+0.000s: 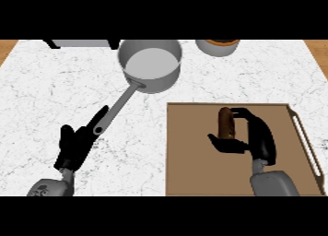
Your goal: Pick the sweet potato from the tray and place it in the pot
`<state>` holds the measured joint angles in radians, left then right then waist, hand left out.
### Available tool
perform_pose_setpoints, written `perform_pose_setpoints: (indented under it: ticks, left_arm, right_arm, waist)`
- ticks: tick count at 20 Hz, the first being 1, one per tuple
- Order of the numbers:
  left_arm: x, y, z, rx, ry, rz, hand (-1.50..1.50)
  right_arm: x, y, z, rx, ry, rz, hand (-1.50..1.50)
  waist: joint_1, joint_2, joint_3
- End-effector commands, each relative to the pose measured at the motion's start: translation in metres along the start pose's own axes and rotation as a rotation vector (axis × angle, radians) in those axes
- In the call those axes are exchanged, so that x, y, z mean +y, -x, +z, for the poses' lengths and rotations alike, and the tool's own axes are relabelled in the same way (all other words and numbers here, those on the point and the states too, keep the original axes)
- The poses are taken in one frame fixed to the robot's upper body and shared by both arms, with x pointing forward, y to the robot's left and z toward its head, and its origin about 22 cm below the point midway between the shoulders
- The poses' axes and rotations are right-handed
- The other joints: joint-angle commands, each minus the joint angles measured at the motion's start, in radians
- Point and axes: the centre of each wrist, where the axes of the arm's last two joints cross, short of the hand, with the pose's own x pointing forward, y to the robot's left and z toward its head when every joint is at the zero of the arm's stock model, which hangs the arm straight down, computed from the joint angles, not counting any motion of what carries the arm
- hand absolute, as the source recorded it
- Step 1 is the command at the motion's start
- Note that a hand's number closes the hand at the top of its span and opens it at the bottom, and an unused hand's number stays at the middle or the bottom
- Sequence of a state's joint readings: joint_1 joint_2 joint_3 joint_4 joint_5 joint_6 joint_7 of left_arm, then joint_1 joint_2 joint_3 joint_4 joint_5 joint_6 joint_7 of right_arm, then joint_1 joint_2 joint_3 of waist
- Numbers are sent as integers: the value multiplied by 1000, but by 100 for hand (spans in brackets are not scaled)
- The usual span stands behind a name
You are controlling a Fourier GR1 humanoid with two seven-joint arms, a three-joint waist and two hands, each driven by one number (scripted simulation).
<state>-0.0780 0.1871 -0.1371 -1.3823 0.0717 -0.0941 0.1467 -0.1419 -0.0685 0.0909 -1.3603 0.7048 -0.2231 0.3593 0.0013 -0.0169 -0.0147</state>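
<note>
Slip risk: right hand curls round sweet potato on tray, seemingly catching only its ends. Pot sits well apart, so a long carry could work it free.

The left forearm comes in at the near left edge and leans a little to the right. The left hand is open, its fingers straight and pointing far and to the right. The right forearm comes in at the near right, almost straight. The right hand has its back to the right; its fingers and thumb curl leftward round the potato.
</note>
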Motion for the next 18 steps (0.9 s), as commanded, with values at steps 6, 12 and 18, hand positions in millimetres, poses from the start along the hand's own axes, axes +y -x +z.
perform_pose_setpoints:
  ticks: [6,12,18]
  left_arm:
    - [16,13,19,-6,-8,1,0]
    - [0,-9,3,-11,6,10,0]
    - [7,3,-4,0,-7,-16,0]
  right_arm:
    - [28,24,14,-83,-27,-36,150]
    - [9,17,-3,-298,-119,-376,150]
    - [-2,57,-18,-506,-203,-507,150]
  waist:
    - [5,16,15]
    - [13,19,19]
    - [4,21,16]
